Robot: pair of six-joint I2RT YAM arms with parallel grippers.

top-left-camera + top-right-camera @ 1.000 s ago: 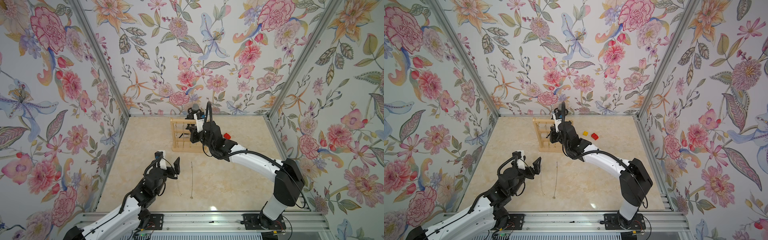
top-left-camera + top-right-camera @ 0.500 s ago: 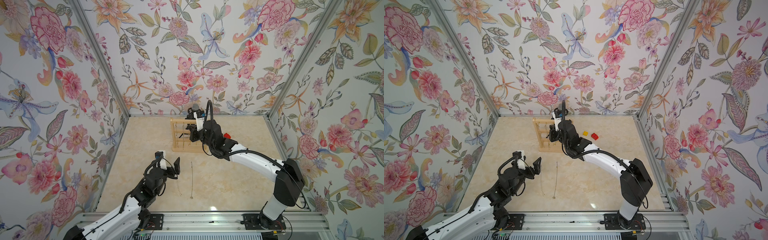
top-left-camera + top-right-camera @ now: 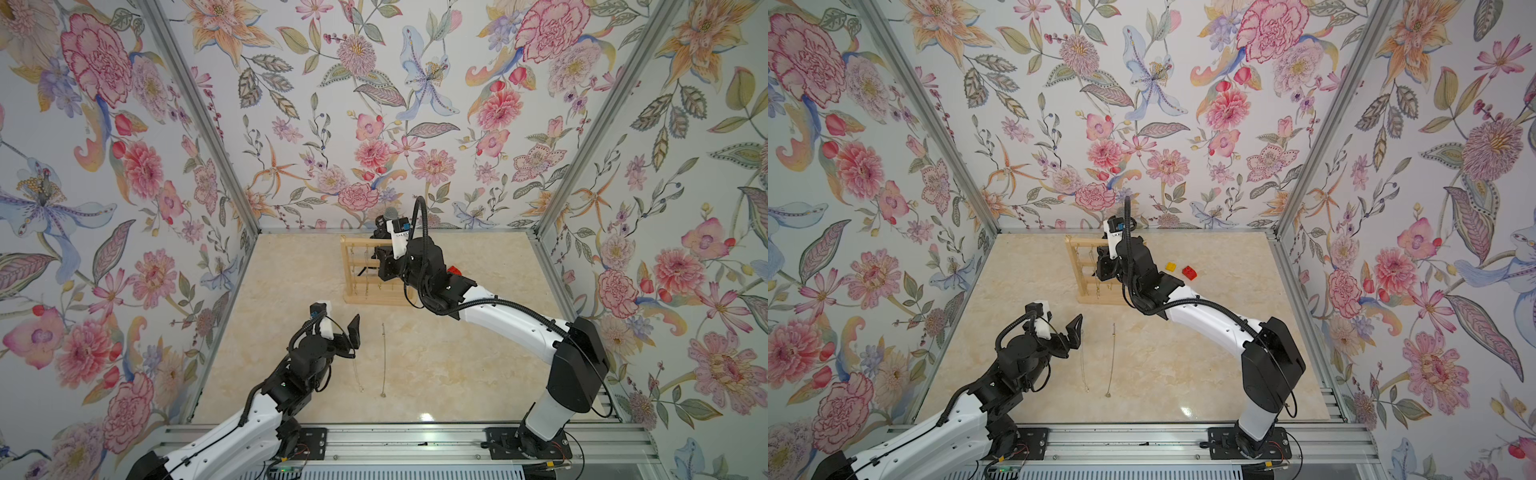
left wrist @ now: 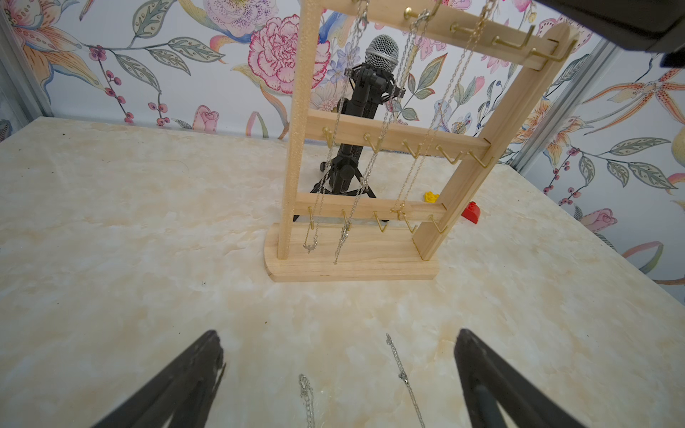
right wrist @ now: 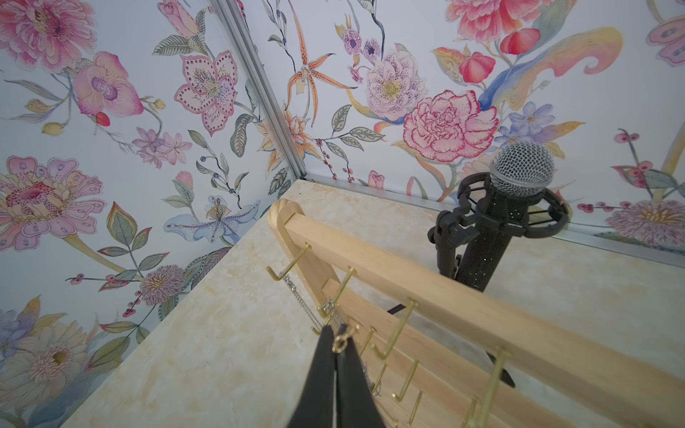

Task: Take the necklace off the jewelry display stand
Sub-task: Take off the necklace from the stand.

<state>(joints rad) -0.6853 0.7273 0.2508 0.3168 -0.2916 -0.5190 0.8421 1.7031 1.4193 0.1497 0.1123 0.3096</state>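
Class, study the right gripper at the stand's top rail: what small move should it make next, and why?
Probably a short lift, then a pull away from the jewelry display stand: the right gripper is shut on the necklace beside a hook, and the hooks have upturned tips the chain must clear.

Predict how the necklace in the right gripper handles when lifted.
Likely floppy: the necklace is fine chain, like those hanging limp on the jewelry display stand. Probably light. May snag neighbouring hooks, since right gripper pinches just one ring.
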